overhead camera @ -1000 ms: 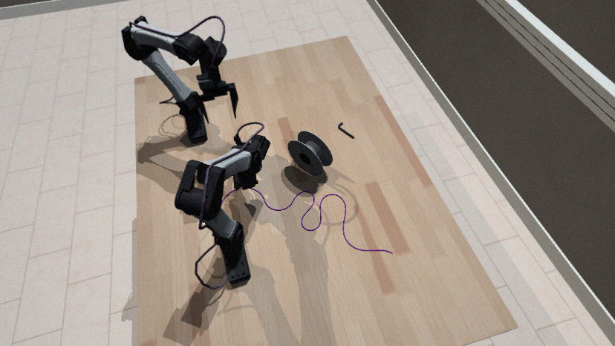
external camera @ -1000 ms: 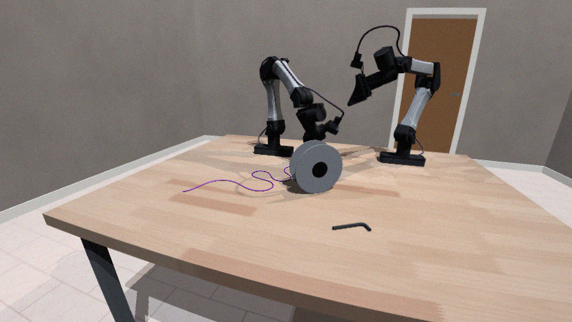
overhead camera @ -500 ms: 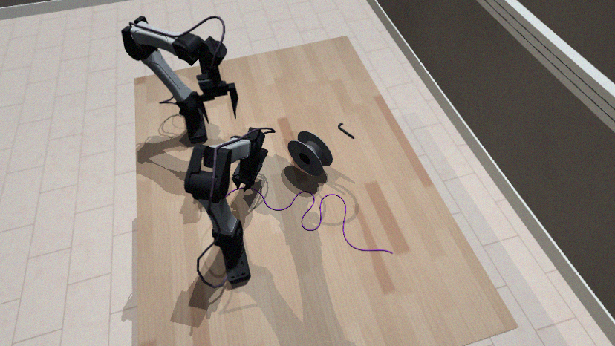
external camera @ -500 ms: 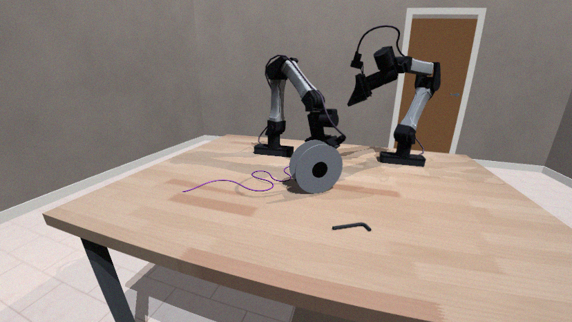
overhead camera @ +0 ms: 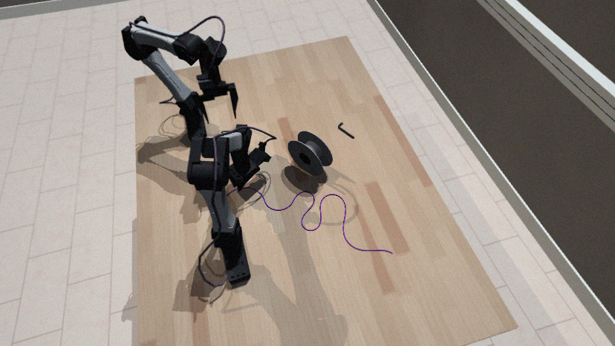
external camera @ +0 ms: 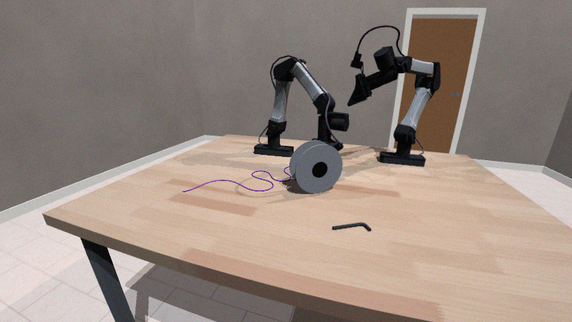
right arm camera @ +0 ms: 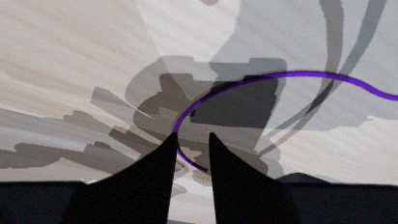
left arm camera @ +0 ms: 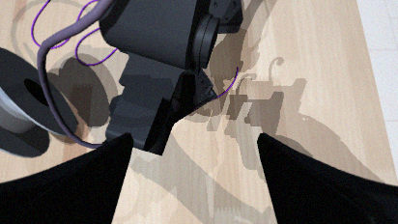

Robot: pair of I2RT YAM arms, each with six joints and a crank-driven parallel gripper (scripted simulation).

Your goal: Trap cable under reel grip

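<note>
The reel (overhead camera: 311, 154) (external camera: 309, 166) (left arm camera: 45, 115) stands upright on the rims of its 2 flanges on the table (overhead camera: 430, 279) (external camera: 240, 240) (left arm camera: 232, 193) (right arm camera: 48, 58), with both grippers apart from it. Near it, the purple cable (overhead camera: 277, 210) (external camera: 226, 180) (left arm camera: 92, 65) (right arm camera: 309, 74) winds over the wood in loops, 1 end lying well apart from the reel, the other down by the right gripper (overhead camera: 239, 188) (left arm camera: 202, 95) (right arm camera: 193, 135). That gripper is low, its 2 fingers partly open with a narrow gap and nothing gripped; in its wrist view the cable passes at 1 fingertip and its end shows between the fingers. Whether they touch, I cannot tell. The left gripper (overhead camera: 221, 120) (external camera: 349, 105) (left arm camera: 195, 136) hangs above the table, wide open and empty. On the other side of the reel from the arms, 1 black hex key (overhead camera: 339, 126) (external camera: 351, 226) lies flat on the table.
</note>
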